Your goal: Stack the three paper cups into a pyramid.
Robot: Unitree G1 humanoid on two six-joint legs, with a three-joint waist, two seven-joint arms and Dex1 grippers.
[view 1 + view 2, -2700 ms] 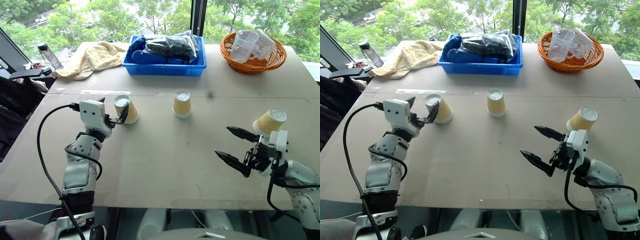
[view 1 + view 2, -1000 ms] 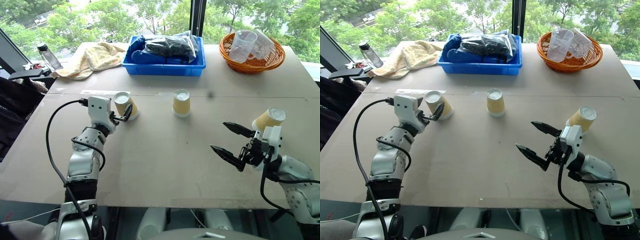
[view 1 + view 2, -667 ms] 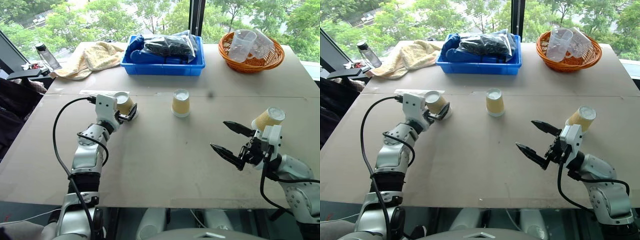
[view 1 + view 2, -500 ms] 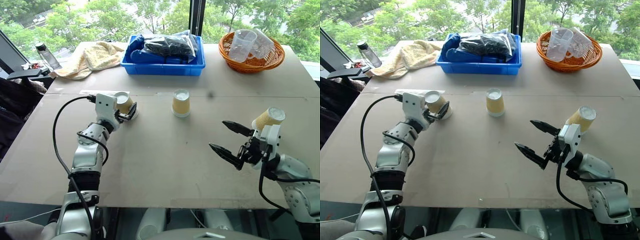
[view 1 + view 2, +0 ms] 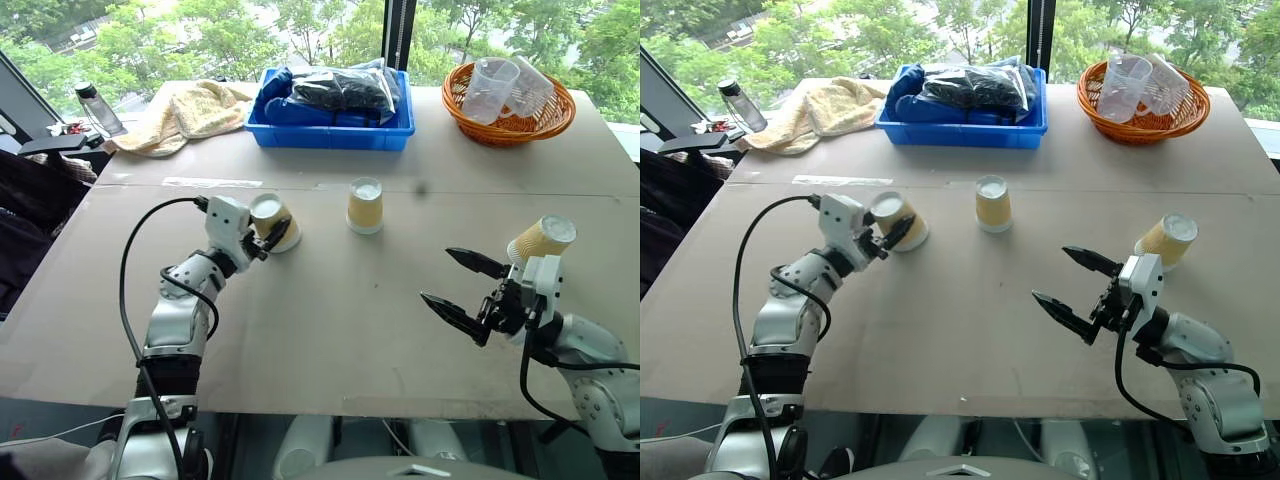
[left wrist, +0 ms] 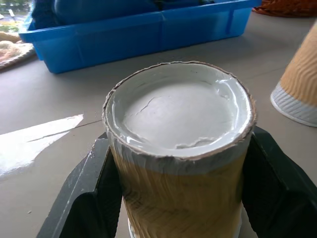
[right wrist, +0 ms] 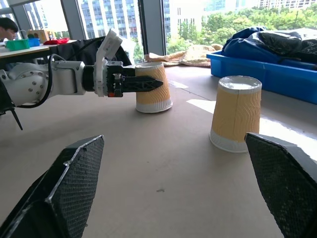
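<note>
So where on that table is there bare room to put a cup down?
The widest bare patch lies in front of the middle paper cup, between the left gripper and the right gripper. The far edge is crowded: towel, blue bin, basket.

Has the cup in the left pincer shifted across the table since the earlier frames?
Yes. The left cup, between the left pincer's fingers, now sits nearer the middle cup, having slid toward the table's centre; the gap between them is narrower.
</note>
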